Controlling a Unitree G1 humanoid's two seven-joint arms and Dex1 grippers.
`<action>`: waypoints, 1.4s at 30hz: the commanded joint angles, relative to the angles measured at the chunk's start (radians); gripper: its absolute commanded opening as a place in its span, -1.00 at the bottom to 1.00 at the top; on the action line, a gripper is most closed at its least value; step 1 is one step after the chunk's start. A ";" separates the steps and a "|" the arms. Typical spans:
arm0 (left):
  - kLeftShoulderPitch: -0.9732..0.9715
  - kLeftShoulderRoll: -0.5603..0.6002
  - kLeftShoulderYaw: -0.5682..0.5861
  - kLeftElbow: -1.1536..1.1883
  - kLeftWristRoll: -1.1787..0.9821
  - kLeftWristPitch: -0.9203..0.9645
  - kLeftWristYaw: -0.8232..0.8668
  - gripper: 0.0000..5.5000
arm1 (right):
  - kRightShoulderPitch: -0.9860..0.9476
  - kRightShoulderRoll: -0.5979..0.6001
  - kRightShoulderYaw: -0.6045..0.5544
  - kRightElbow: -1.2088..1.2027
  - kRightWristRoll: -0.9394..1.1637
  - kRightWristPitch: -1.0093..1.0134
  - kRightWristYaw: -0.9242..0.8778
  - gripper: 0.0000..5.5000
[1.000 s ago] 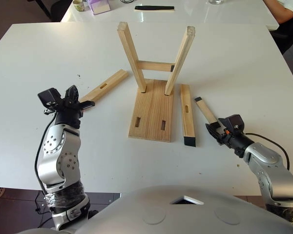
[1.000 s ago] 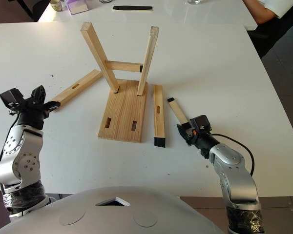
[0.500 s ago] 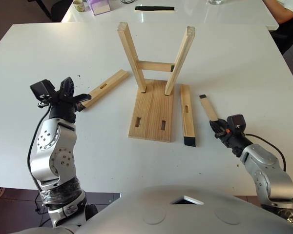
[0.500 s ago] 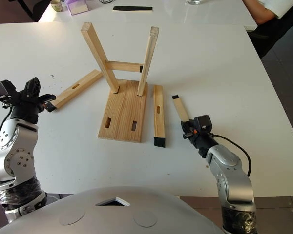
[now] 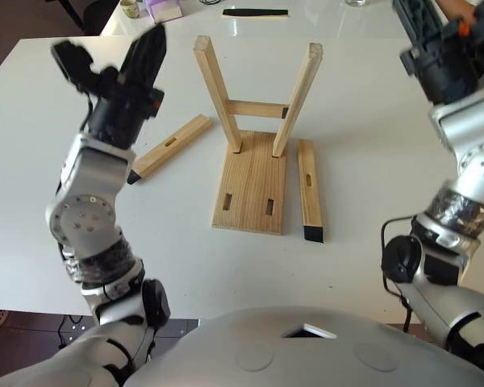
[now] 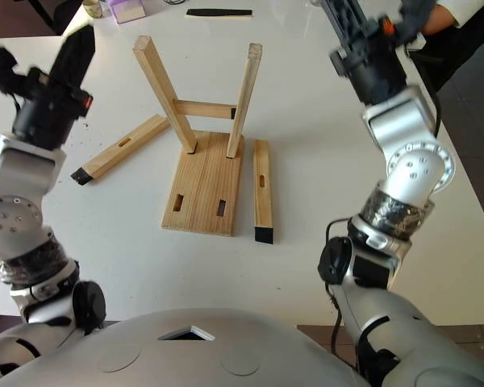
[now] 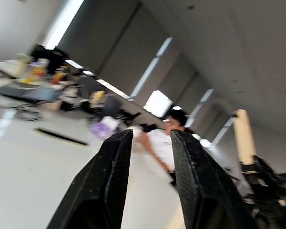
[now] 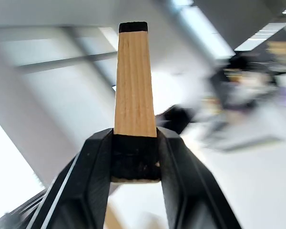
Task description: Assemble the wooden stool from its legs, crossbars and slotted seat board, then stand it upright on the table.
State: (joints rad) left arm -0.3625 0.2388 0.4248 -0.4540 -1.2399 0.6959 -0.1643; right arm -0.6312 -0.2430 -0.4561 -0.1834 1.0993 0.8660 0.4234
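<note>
Since the right arm is raised at the far right, the right gripper (image 8: pixel 134 134) is cut off by the top edge of the head views, and its load cannot be made out there. From the wrist, its fingers (image 8: pixel 93 176) are seen clamped on the black-tipped lower end of the held crossbar (image 8: pixel 133 81), which stands up between them. The left gripper (image 7: pixel 150 137) is lifted high over the far left of the table (image 5: pixel 56 105); its fingers (image 7: pixel 109 176) are parted by a narrow gap, with nothing between them. The seat board (image 5: pixel 250 193) lies flat at the middle, two upright legs (image 5: pixel 216 93) set in its far end and joined by the fitted crossbar (image 5: pixel 256 109). One loose leg (image 5: pixel 308 189) lies just beside the board's right edge, the other loose leg (image 5: pixel 171 145) slanted at the left, apart from it. A broad strip of table top is seen between the board and the near edge
</note>
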 commanded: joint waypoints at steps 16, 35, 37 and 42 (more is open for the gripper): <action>-0.164 0.323 -0.160 0.070 -0.420 0.206 -0.184 -0.03 | -0.085 -0.360 0.368 0.122 -0.109 0.057 0.743 -0.52; -0.098 0.313 -0.227 0.036 -0.327 0.174 -0.268 -0.39 | -0.075 -0.274 0.394 0.081 -0.063 0.125 0.701 -0.52; -0.103 0.317 -0.221 0.046 -0.318 0.170 -0.270 -0.50 | -0.067 -0.278 0.389 0.074 -0.058 0.132 0.697 -0.52; -0.124 0.333 -0.188 0.070 -0.319 0.161 -0.283 -0.51 | -0.031 -0.302 0.388 0.056 -0.067 0.141 0.702 -0.52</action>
State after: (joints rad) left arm -0.4634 0.5509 0.2007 -0.4021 -1.5544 0.8736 -0.4435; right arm -0.6870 -0.5176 -0.0607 -0.1030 1.0242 0.9932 1.1135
